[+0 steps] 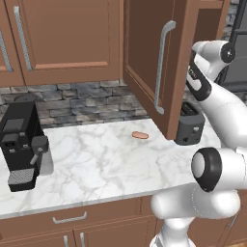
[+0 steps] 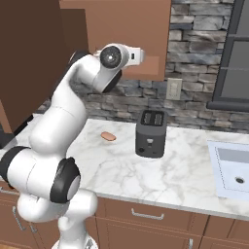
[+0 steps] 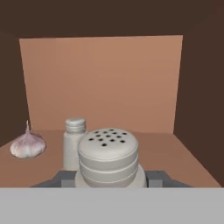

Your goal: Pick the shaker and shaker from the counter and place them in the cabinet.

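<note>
Wooden cabinet [image 1: 144, 58] interior, door swung open over marble counter [image 1: 106, 159]. Jaws closed on second shaker [image 3: 108, 158], held just above shelf near its front edge; first shaker [image 3: 74, 142] stands just behind-left, garlic [image 3: 27, 144] toward left wall. Lower straight, release clear of neighbour.

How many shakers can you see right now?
2, both inside the cabinet: one shaker up close between the shut pincer's fingertips, the other shaker standing just behind it, right of the garlic.
</note>
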